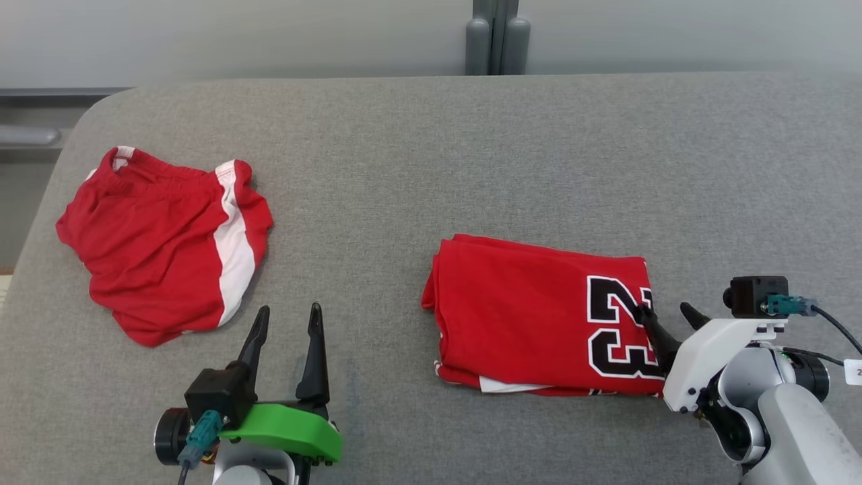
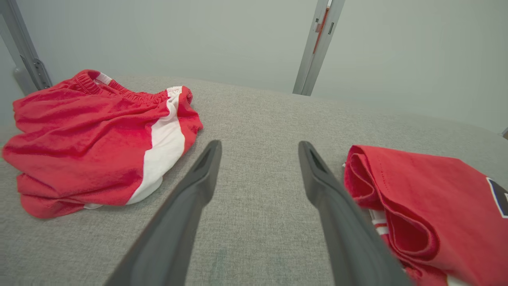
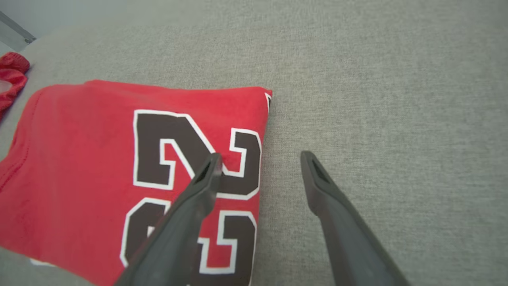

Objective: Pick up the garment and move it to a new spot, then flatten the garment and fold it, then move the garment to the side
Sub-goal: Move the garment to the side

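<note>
Two steps done, seemingly: jersey [image 1: 539, 316] folded near desk [image 1: 471, 168] front edge, left gripper [image 1: 289, 308] and right gripper [image 1: 663, 310] wide, empty; shifting aside left, probably.

The folded red fabric jersey [image 1: 532, 316] carries a black number 23 outlined in white, with thin white trim at its lower edge. The crumpled red fabric shorts [image 1: 161, 242] have a broad white side stripe. The woven-cloth bench [image 1: 431, 168] is a plain, even grey. The left gripper [image 1: 288, 315] has dark fingers [image 1: 312, 357] on a bright green mount [image 1: 289, 431]; the right gripper [image 1: 663, 311] has a white one.
</note>
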